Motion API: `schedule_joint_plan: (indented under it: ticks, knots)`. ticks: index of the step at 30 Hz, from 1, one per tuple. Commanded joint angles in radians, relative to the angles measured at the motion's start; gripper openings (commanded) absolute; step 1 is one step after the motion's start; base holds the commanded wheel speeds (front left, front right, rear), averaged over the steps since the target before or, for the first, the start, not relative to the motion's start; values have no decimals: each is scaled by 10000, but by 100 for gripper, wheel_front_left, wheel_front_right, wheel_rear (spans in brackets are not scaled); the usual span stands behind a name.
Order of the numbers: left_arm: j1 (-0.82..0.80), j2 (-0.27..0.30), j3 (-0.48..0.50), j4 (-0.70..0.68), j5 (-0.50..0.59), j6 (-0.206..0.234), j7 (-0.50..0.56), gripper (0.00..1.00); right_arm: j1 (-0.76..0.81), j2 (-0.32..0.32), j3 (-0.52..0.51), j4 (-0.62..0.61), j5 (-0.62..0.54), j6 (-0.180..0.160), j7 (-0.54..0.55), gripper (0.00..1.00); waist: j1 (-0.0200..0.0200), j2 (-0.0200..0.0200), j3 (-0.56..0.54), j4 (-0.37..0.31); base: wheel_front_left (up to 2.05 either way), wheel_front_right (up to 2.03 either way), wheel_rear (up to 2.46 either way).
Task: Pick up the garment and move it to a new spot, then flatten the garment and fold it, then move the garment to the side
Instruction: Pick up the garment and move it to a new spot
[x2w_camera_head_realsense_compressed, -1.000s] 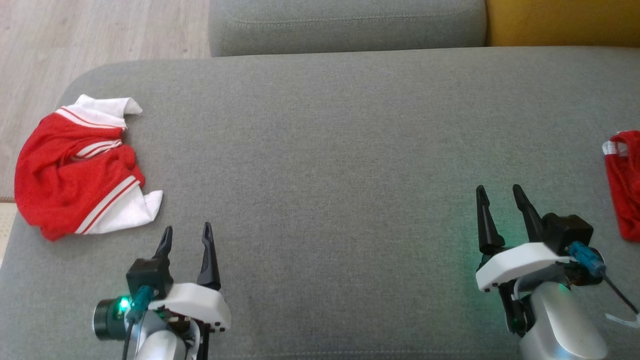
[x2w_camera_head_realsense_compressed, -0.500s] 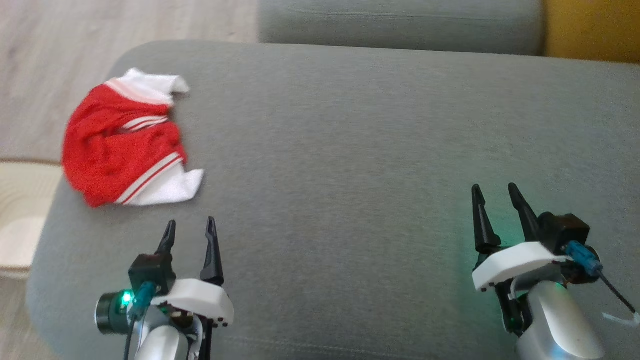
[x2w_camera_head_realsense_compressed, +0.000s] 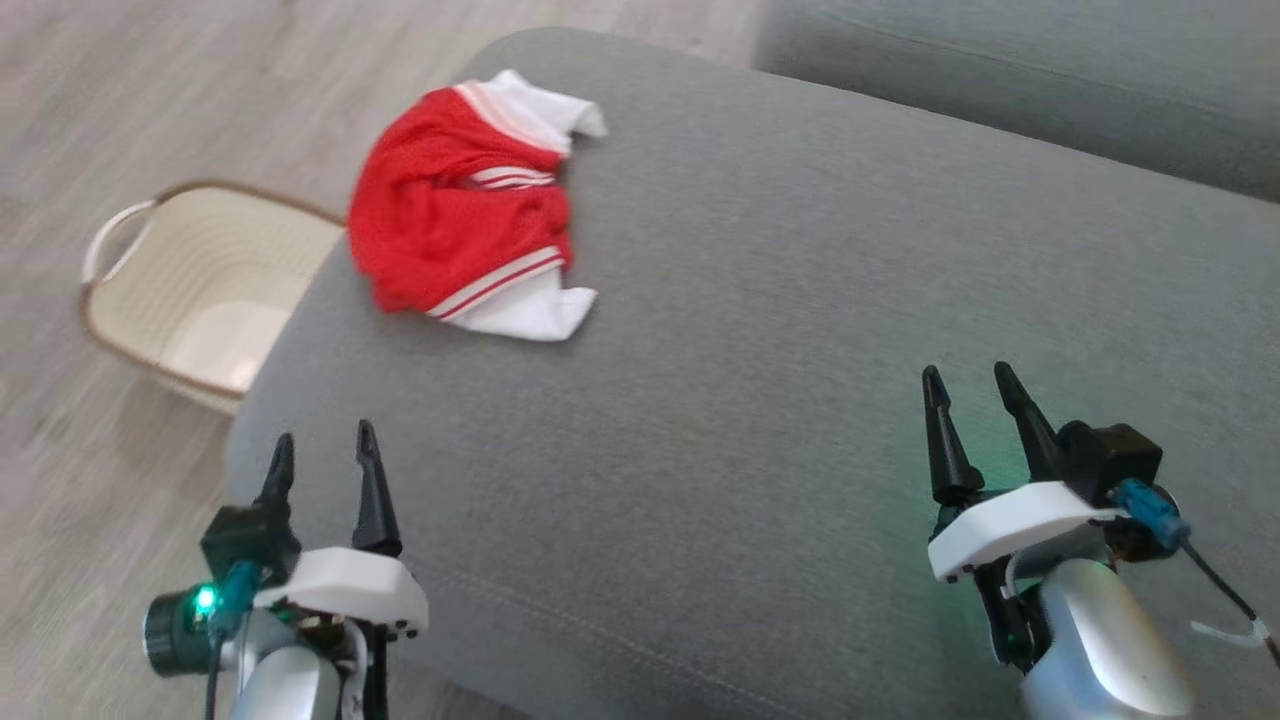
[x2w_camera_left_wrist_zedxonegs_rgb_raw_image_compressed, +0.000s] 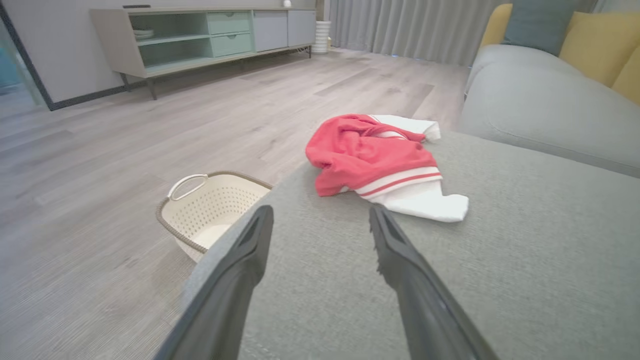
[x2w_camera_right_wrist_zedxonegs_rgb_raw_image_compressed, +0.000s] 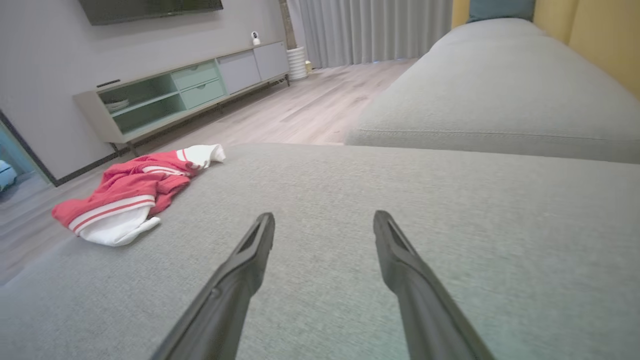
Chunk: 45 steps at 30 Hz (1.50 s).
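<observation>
The garment (x2w_camera_head_realsense_compressed: 460, 215), a red mesh jersey with white sleeves and striped trim, lies crumpled near the left end of the grey sofa seat (x2w_camera_head_realsense_compressed: 800, 350). It also appears ahead of the fingers in the left wrist view as the garment (x2w_camera_left_wrist_zedxonegs_rgb_raw_image_compressed: 380, 160), and far off to the left in the right wrist view as the garment (x2w_camera_right_wrist_zedxonegs_rgb_raw_image_compressed: 130, 200). My left gripper (x2w_camera_head_realsense_compressed: 320, 450) hovers open near the seat's front left corner, well short of the jersey. Over the seat's right part, my right gripper (x2w_camera_head_realsense_compressed: 965, 385) stands open and holds nothing.
A cream laundry basket (x2w_camera_head_realsense_compressed: 190, 290) with handles stands on the wooden floor beside the sofa's left end, also seen as the basket (x2w_camera_left_wrist_zedxonegs_rgb_raw_image_compressed: 210, 210). A second grey seat cushion (x2w_camera_head_realsense_compressed: 1000, 90) lies behind. A low sideboard (x2w_camera_left_wrist_zedxonegs_rgb_raw_image_compressed: 200, 35) stands by the far wall.
The head camera has swung left: the whole picture shifted right, the basket and floor came into view, and the second red garment at the right edge left it. Both grippers stay open.
</observation>
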<state>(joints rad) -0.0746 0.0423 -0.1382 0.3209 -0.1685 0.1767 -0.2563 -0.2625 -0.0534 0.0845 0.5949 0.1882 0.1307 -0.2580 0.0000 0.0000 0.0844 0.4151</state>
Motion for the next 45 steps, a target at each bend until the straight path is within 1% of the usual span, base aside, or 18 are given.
schedule_joint_plan:
  ticks: [1, 4, 9, 12, 15, 19, 24, 29, 30, 32, 36, 40, 45]
  knots:
    - [-169, 79, 425, -357, 53, 47, -55, 100, -387, 31, 248, -314, 79, 0, -38, 100, 0, 0, 23, 488, 0, 0, 0]
    - [-103, 79, 645, -377, -1, 80, -55, 100, -393, 31, 348, -302, 74, 0, -38, 100, 0, 0, 57, 734, 0, 0, 0]
    - [-41, 79, 984, -359, -109, 93, -55, 100, -453, 32, 403, -348, 19, 0, -38, 100, 0, 0, 190, 867, 0, 0, 0]
    - [-37, 79, 1053, -393, -164, 105, -55, 100, -485, 32, 430, -348, -50, 0, -38, 100, 0, 0, 289, 850, 0, 0, 0]
    - [-53, 79, 1099, -334, -224, 112, -55, 100, -566, 32, 471, -344, -115, 0, -38, 100, 0, 0, 422, 687, 0, 0, 0]
    - [-295, 79, 1179, -257, -401, 93, -55, 100, -786, 32, 538, -436, -242, 0, -38, 100, 0, 0, 789, 283, 0, 0, 0]
    - [-1070, 79, 1442, -54, -476, -26, -55, 100, -1136, 32, 560, -681, -562, 0, -38, 100, 0, 0, 1479, -315, 0, 0, 0]
    - [-2208, 82, 1856, 555, -379, -368, -55, 100, -1480, -20, 558, -963, -945, 0, -38, 100, 0, 0, 2194, -888, 0, 0, 0]
    - [-2208, 82, 1856, 555, -379, -368, -55, 100, -1480, -20, 558, -963, -945, 0, -38, 100, 0, 0, 2194, -888, 0, 0, 0]
    - [-2909, 142, 2230, 1095, -239, -615, -55, 100, -1690, -91, 625, -1297, -1051, 0, -38, 100, 0, 0, 2571, -1267, 0, 0, 0]
    - [-3692, 351, 2706, 1894, -74, -802, -55, 100, -1899, -129, 814, -1630, -1089, 0, -38, 100, 0, 0, 3022, -1839, 0, 0, 0]
    - [-4365, 488, 2999, 2732, 74, -836, -55, 100, -2039, -204, 897, -1881, -1080, 0, -38, 100, 0, 0, 3413, -2278, 0, 0, 0]
    - [-5230, 806, 3379, 4171, 102, -689, -55, 100, -2207, -267, 901, -2145, -1070, 0, -38, 100, 0, 0, 3818, -2746, 0, 0, 0]
